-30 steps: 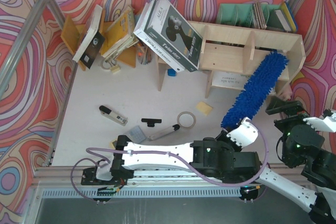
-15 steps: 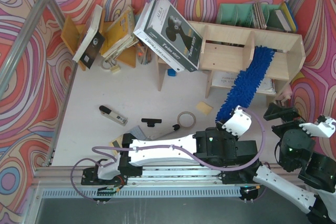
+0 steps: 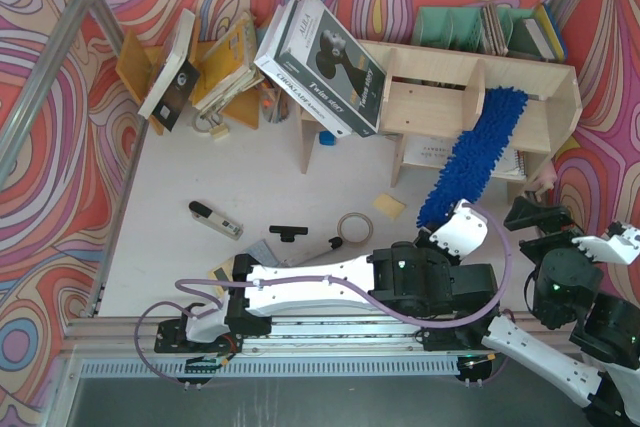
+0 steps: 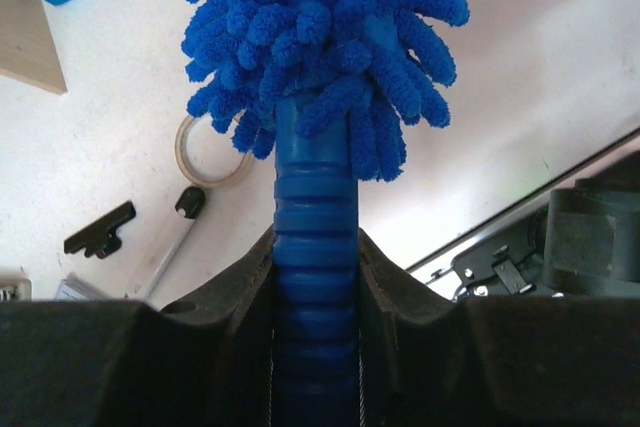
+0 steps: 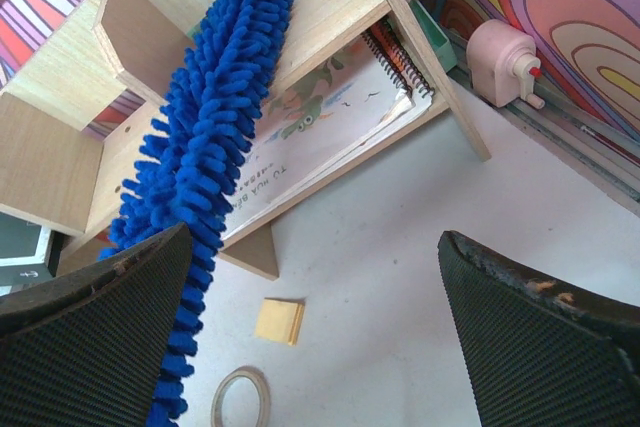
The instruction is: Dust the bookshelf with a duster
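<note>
Right, top view: the duster head has swung off the bookshelf's right end, where it lay a second ago. It now lies across the top board beside the right-hand upright divider, tip near the shelf's back edge. Barely any shift over the last half second. I read it as a sweep working leftward along the top. The boards left of that divider probably aren't covered yet. The left gripper sits in front of the bookshelf at the handle end. The right gripper hangs off the shelf's right front corner, touching nothing.

Left wrist view: the fingers are clamped on the ribbed blue handle just below the fluff. Firm pinch, handle running straight between the jaws.

Right wrist view: the right fingers are spread wide with nothing between them. The duster leans up over the shelf's front edge, strands on the wood. A spiral-bound book lies in the compartment underneath.
</note>
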Tool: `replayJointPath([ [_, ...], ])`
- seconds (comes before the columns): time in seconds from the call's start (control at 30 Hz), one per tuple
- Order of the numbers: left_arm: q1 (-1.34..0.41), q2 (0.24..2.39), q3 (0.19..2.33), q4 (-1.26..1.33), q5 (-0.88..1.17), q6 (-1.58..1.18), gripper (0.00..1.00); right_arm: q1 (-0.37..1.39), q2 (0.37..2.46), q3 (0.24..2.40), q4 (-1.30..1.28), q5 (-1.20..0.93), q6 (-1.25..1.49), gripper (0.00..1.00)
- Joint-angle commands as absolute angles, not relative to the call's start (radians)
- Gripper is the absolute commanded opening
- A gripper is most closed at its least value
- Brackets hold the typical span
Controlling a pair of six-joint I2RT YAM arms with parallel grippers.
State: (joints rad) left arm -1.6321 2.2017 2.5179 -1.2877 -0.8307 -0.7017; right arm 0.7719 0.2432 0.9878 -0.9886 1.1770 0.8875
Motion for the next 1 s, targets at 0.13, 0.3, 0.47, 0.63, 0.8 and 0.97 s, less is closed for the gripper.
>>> replayJointPath([
  [0.13, -1.666, 2.111, 2.383, -1.052, -1.058, -0.566, 0.0, 0.773, 0.22, 0.975, -0.995, 1.198, 0.894, 0.99],
  [0.3, -1.667, 2.09, 2.357, -1.089, -1.113, -0.624, 0.0, 0.773, 0.222, 0.974, -0.989, 1.196, 0.887, 0.99],
  [0.47, -1.683, 2.067, 2.318, -1.026, -1.141, -0.58, 0.0, 0.773, 0.223, 0.973, -0.989, 1.197, 0.885, 0.99],
  [0.63, -1.698, 2.058, 2.305, -0.974, -1.17, -0.546, 0.0, 0.773, 0.217, 0.971, -0.988, 1.198, 0.885, 0.99],
  [0.8, -1.706, 2.047, 2.28, -0.916, -1.174, -0.503, 0.0, 0.772, 0.217, 0.971, -0.988, 1.196, 0.885, 0.99],
  [0.97, -1.742, 2.036, 2.261, -0.771, -1.217, -0.365, 0.0, 0.773, 0.218, 0.971, -0.988, 1.197, 0.884, 0.99],
])
